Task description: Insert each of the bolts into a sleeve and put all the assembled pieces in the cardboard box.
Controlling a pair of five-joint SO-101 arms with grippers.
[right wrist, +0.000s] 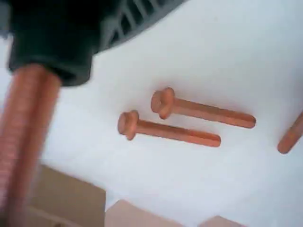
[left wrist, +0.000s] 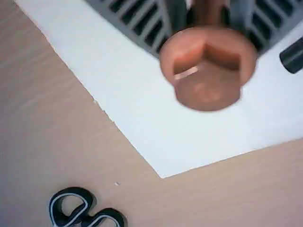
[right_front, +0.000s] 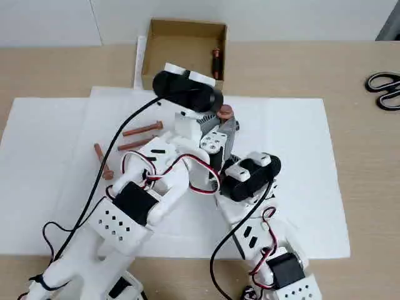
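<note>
One bolt [left wrist: 207,71], shank behind fingers [left wrist: 137,19]

The cardboard box [right_front: 150,56] is brown and open at the top. It stands at the far side of the table [right_front: 50,69]. Inside it, along its right wall, lies one assembled piece [right_front: 216,62], copper-coloured with a darker part. Three loose bolts, copper-coloured with flanged hexagonal heads, lie flat on the white paper [right_front: 50,125]. The first bolt [right_front: 142,129] and the second bolt [right_front: 134,144] are close together and almost parallel. The third bolt [right_front: 103,161] lies apart from them, turned another way. A raised bolt [left wrist: 207,71] is off the paper, in front of the box. Its threaded shank [right wrist: 23,142] comes out of a dark sleeve [right wrist: 52,52].
</note>
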